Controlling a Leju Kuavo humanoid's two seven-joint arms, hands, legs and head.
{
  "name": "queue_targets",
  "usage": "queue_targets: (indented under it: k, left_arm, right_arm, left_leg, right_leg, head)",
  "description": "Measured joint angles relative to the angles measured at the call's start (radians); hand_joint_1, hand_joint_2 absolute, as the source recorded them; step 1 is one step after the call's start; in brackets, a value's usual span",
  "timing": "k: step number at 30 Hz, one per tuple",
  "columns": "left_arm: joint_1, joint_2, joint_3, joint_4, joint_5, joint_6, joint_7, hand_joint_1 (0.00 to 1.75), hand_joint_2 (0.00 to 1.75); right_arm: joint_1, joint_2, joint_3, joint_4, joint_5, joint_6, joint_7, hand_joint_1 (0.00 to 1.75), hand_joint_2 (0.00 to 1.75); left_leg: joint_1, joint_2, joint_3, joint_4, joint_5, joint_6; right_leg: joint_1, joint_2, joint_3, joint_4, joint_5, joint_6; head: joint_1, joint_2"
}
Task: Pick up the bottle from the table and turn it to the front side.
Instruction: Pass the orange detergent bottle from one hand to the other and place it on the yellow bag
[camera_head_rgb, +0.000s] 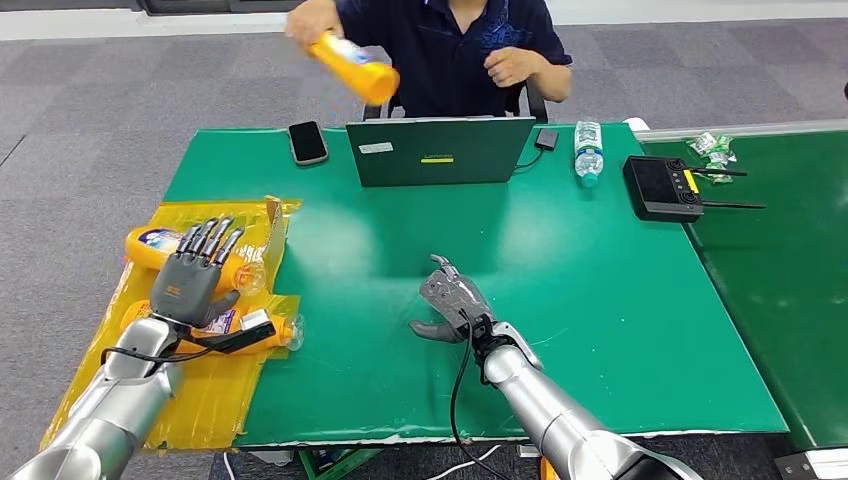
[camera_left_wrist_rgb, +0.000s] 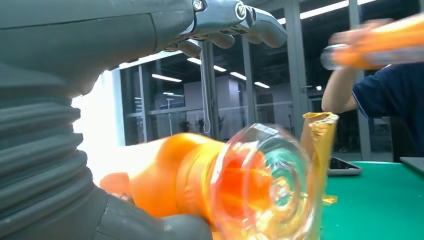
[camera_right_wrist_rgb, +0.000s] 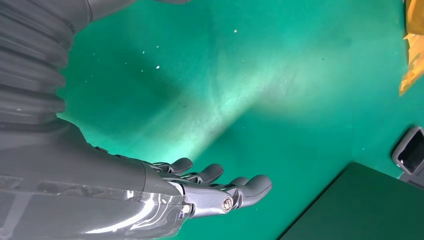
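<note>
On the green tabletop (camera_head_rgb: 400, 300), the open, empty left hand (camera_head_rgb: 190, 280) should settle squarely over the bottle (camera_head_rgb: 150, 245) before its fingers (camera_head_rgb: 215, 240) close; right hand (camera_head_rgb: 450, 300) idles open.

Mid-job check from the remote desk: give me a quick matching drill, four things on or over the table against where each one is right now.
Things:
1. left hand
2. right hand
3. phone
4. water bottle

Places:
A. lying on the green table right of the laptop
B. over bare green table, holding nothing
C. over the orange bottles on the yellow sheet
D. lying left of the laptop

Pairs: 1-C, 2-B, 3-D, 4-A
</note>
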Motion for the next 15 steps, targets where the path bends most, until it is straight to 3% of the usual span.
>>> queue_targets:
  k: [15]
  left_arm:
    - [0.028,-0.009,0.06,-0.049,-0.033,0.0,-0.02,0.0,1.75]
  right_arm:
    - [0.0,0.0,-0.007,-0.002,0.001,-0.002,-0.001,0.0,1.75]
  left_leg:
    - [0.0,0.0,0.0,0.0,0.0,0.0]
  right_leg:
    - [0.0,0.0,0.0,0.0,0.0,0.0]
  head:
    - [0.0,0.0]
